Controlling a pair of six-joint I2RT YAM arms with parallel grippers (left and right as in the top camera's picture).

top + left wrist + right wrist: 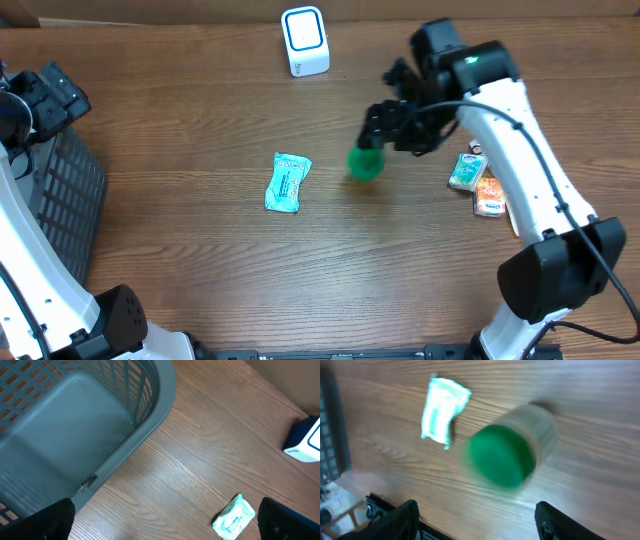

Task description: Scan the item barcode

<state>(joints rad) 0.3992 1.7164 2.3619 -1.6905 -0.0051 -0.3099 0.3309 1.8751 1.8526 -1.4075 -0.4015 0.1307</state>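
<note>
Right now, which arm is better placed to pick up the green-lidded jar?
Right. Its pincer is open right next to the jar; the left pincer is far off, open over the basket.

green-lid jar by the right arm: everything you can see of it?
The green-lid jar is blurred. Round green lid facing the right wrist camera, pale translucent-looking body behind it, so it lies tilted or on its side. It is over the table, apart from the teal packet, in front of the right hand, whose fingers stand spread; no finger visibly touches it.
</note>
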